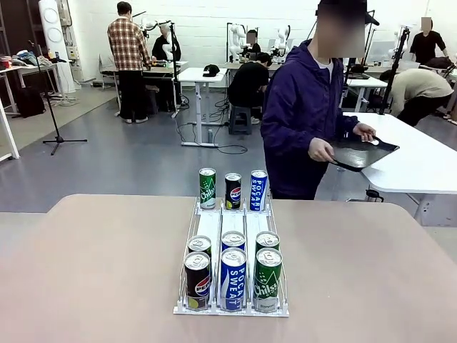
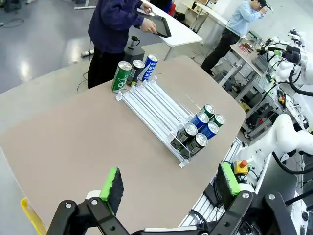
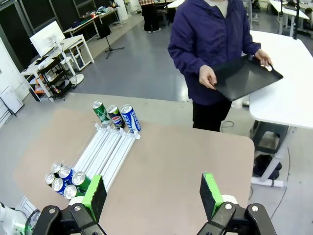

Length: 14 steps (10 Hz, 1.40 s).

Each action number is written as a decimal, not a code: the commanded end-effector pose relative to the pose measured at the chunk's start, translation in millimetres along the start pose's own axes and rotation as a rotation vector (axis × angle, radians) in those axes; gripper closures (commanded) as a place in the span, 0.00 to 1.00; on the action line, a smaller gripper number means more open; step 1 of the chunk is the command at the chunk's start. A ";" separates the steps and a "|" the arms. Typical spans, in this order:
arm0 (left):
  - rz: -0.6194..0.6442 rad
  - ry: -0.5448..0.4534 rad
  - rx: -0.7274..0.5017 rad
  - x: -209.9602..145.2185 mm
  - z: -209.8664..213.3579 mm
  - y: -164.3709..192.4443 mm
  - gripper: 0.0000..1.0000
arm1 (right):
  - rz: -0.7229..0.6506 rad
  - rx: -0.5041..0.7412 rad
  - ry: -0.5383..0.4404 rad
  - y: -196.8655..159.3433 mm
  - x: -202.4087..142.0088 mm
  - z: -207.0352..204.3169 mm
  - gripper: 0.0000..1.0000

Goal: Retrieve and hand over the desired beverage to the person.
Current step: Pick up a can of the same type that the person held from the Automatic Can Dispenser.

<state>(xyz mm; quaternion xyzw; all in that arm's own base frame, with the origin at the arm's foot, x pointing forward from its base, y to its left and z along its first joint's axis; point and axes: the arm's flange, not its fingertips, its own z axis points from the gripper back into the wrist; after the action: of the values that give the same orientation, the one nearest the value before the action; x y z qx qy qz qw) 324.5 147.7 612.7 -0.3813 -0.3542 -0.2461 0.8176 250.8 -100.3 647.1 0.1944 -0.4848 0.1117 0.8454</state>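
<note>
From the front, we see a white can rack on the desk. It holds three far cans and six near cans, and the person stands just behind it. In the left wrist view, our left gripper is spread wide and empty. In the right wrist view, our right gripper is also wide and empty.

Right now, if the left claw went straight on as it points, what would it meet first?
Most likely the white can rack, or the tan tabletop just before it; depth is unclear. Nothing nearer stands before the open left claw.

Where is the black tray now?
Front view, far right: the person holds the black tray at the edge of the white table, beyond the can rack.
</note>
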 end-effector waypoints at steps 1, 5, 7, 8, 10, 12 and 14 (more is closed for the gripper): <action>-0.026 -0.013 -0.014 1.4 1.8 0.7 0.00 | 0.001 0.008 -0.001 0.3 0.2 -1.5 0.00; -0.026 -0.013 -0.014 1.4 1.8 0.7 0.00 | 0.001 0.008 -0.001 0.3 0.2 -1.5 0.00; -0.026 -0.013 -0.014 1.4 1.8 0.7 0.00 | 0.001 0.008 -0.001 0.3 0.2 -1.5 0.00; -0.026 -0.013 -0.014 1.4 1.8 0.7 0.00 | 0.001 0.008 -0.001 0.3 0.2 -1.5 0.00; -0.026 -0.013 -0.014 1.4 1.8 0.7 0.00 | 0.001 0.008 -0.001 0.3 0.2 -1.5 0.00; -0.026 -0.013 -0.014 1.4 1.8 0.7 0.00 | 0.001 0.008 -0.001 0.3 0.2 -1.5 0.00; -0.026 -0.013 -0.014 1.4 1.8 0.7 0.00 | 0.001 0.008 -0.001 0.3 0.2 -1.5 0.00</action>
<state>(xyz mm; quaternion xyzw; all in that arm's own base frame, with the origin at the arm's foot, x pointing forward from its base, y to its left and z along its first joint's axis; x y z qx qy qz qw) 323.7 147.7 613.3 -0.3802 -0.3544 -0.2468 0.8179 250.8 -100.3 647.1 0.1944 -0.4848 0.1117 0.8454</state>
